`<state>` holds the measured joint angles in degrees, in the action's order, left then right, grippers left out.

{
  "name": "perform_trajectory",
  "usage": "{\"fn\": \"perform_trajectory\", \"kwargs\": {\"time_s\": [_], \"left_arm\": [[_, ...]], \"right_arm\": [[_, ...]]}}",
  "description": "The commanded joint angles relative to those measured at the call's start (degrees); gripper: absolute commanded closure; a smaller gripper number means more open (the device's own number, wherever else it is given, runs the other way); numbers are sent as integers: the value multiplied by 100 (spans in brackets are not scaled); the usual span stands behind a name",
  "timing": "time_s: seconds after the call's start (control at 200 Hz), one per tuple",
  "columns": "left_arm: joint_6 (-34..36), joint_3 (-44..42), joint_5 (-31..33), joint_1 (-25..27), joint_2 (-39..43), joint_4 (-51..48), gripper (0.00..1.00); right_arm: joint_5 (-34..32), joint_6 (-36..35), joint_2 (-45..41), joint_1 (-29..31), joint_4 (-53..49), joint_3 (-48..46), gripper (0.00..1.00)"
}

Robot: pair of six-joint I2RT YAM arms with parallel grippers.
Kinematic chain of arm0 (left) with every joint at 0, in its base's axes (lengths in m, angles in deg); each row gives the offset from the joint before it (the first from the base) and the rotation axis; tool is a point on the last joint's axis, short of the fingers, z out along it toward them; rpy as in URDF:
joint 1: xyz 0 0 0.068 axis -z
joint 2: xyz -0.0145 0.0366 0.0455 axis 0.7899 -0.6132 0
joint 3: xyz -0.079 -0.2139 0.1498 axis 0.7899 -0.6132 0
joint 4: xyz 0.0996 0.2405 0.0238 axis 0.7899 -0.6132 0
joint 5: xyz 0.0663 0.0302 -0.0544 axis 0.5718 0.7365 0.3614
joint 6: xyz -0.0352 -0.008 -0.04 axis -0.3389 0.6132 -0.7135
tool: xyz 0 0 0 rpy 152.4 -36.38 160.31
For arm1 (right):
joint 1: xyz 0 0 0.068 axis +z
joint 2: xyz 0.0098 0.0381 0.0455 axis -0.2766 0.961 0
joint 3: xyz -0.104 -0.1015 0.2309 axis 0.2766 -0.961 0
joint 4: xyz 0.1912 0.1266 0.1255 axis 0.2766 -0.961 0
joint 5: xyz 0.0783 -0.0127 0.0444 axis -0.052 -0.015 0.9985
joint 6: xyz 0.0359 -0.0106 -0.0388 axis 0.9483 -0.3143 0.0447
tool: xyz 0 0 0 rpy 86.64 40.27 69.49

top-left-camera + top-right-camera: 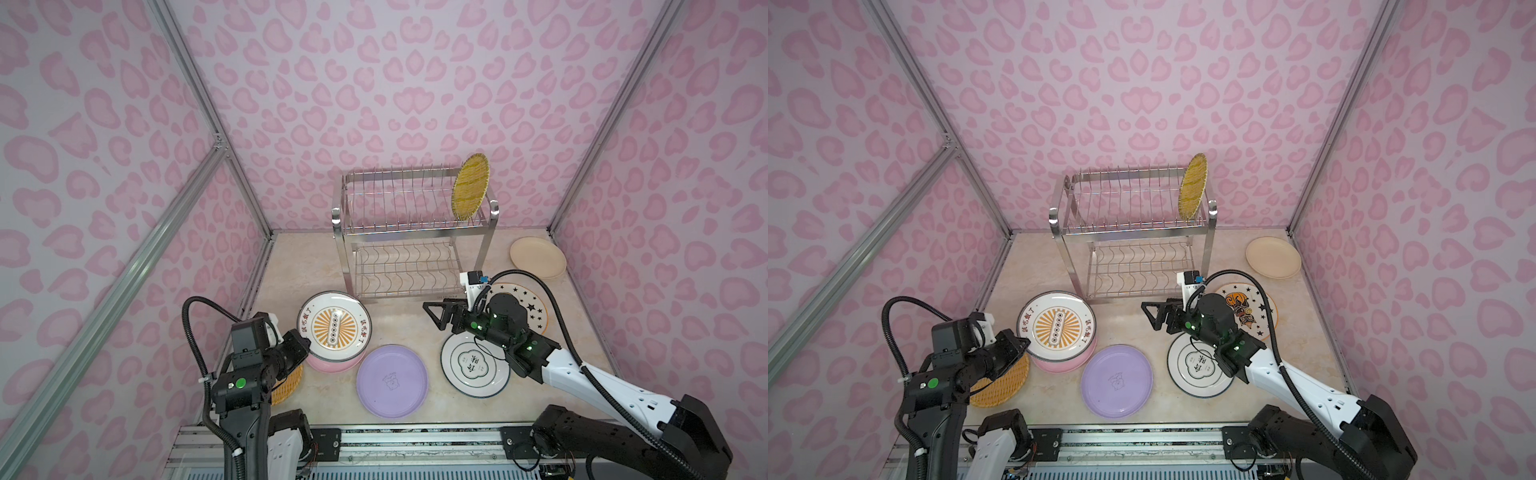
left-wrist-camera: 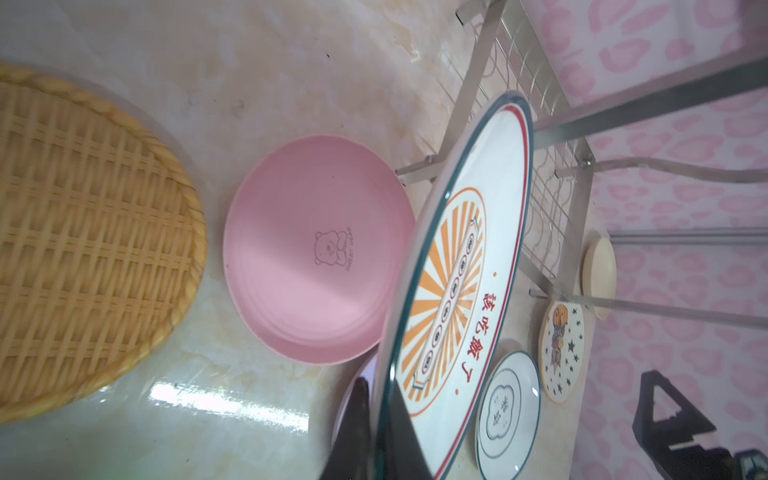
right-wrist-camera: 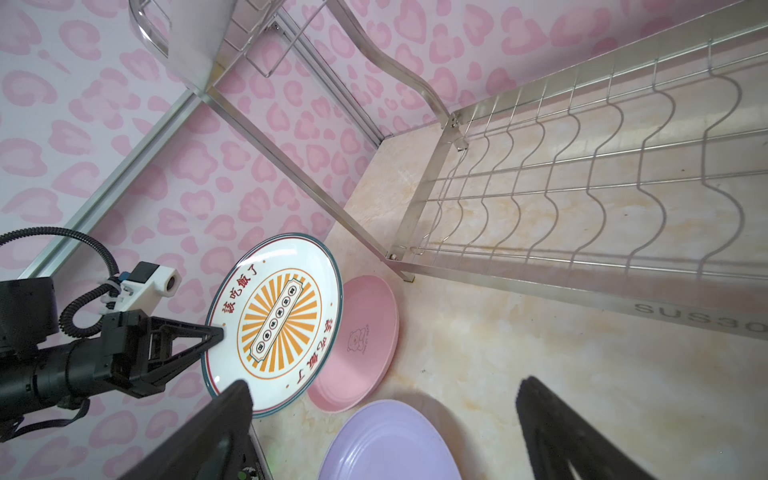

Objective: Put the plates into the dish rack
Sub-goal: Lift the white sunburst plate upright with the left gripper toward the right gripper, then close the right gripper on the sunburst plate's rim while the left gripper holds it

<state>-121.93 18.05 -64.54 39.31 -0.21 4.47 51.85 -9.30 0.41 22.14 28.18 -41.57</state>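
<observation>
My left gripper [image 1: 305, 345] is shut on the near rim of the orange-radial white plate [image 1: 334, 326], holding it tilted above the pink plate [image 1: 332, 366]; the left wrist view shows the rim pinched between its fingers [image 2: 361, 399]. My right gripper [image 1: 436, 316] hangs open and empty in front of the dish rack [image 1: 411, 232], over bare table beyond the lilac plate [image 3: 390, 444]. A yellow striped plate [image 1: 470, 185] stands upright at the right end of the rack's upper tier. The ring-emblem plate [image 1: 473, 365] lies partly under my right arm.
An orange woven-look plate [image 1: 286, 386] lies under my left arm. The star-patterned plate [image 1: 532, 307] and the plain cream plate [image 1: 538, 257] lie flat to the right of the rack. Pink patterned walls close in on three sides. The rack's lower wavy shelf [image 3: 582, 187] holds nothing.
</observation>
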Motion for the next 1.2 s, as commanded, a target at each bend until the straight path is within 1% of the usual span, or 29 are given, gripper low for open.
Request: {"fn": "perform_trajectory", "kwargs": {"time_s": [0.0, 0.1, 0.195, 0.3, 0.39, 0.54, 0.645, 0.8, 0.91, 1.045, 1.105, 1.195], "left_arm": [[52, -102, -593, 162, 135, 141, 96], [26, -112, -880, 294, 169, 325, 96], [-87, -108, -1076, 624, 134, 567, 96], [-499, -252, -1221, 1034, 200, 1095, 96], [-916, -394, -1253, 1443, 179, 1731, 96], [-1501, -525, -1046, 2324, -195, 2896, 96], [-1672, -477, -689, 2970, -588, 3533, 96], [-1869, -354, -474, 3642, -1256, 4384, 96], [-1912, -221, -393, 3928, -1573, 4746, 96], [-2004, -166, -433, 4035, -1723, 5065, 96], [-2014, -165, -452, 4062, -1774, 5147, 96], [-2046, -173, -445, 4123, -1808, 5250, 96]], "right_arm": [[168, 63, -96, -178, -187, -9, 1], [275, 156, -229, -346, -236, -43, 2], [342, 182, -389, -459, -360, -47, 2], [417, 155, -620, -542, -584, -44, 3], [489, 162, -790, -585, -742, -27, 4], [663, 278, -982, -585, -879, -42, 5], [694, 333, -1123, -581, -967, -89, 7], [830, 426, -1235, -580, -1013, -61, 10], [814, 547, -1221, -559, -1072, -38, 15], [609, 583, -1186, -559, -1244, 7, 20], [534, 596, -1162, -559, -1275, 21, 24], [600, 733, -1099, -559, -1108, -23, 31]]}}
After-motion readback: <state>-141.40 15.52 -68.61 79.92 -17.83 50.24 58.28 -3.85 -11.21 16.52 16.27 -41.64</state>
